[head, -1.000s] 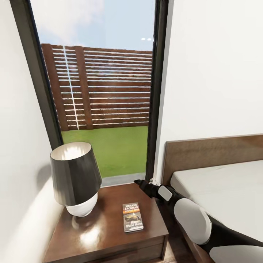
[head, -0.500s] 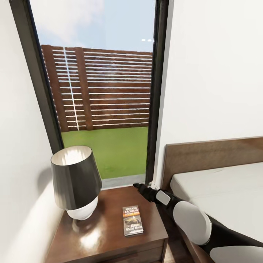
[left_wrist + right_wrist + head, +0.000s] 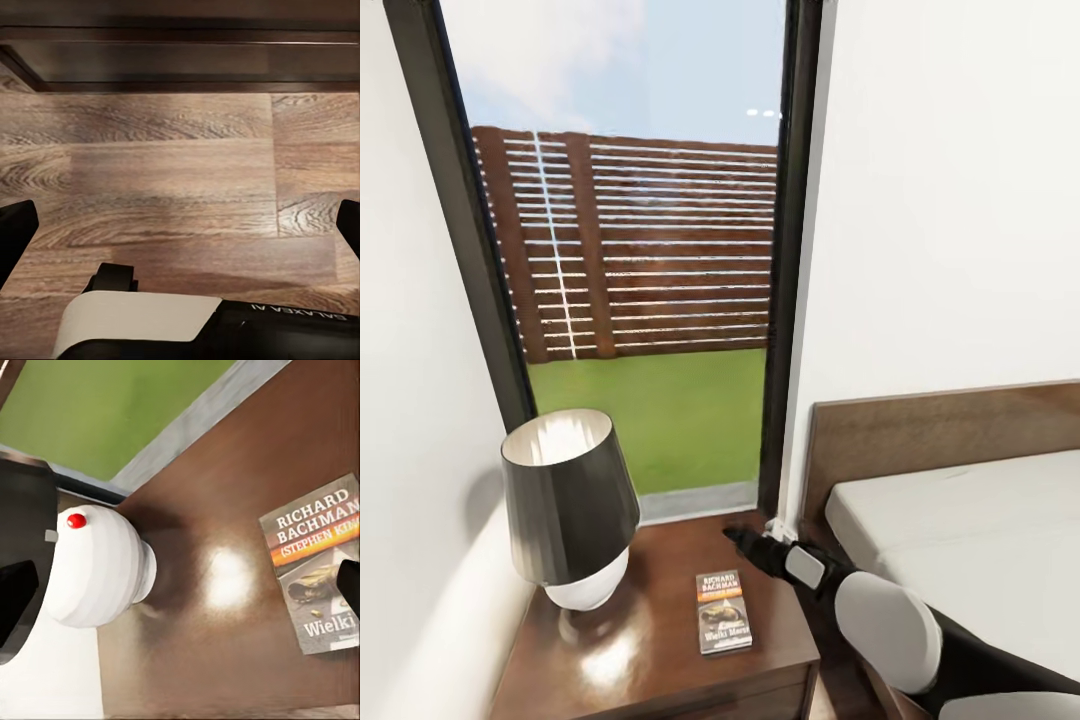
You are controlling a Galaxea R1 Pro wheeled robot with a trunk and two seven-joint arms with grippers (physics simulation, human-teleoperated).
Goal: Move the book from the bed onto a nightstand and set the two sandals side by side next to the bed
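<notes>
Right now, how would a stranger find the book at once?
Look below the tall window to the dark nightstand beside the bed. The book lies flat there, right of the lamp: thin, dark, orange band, white lettering "Richard Bachman".

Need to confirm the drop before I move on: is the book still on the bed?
No, the book lies flat on the nightstand beside the lamp.
</notes>
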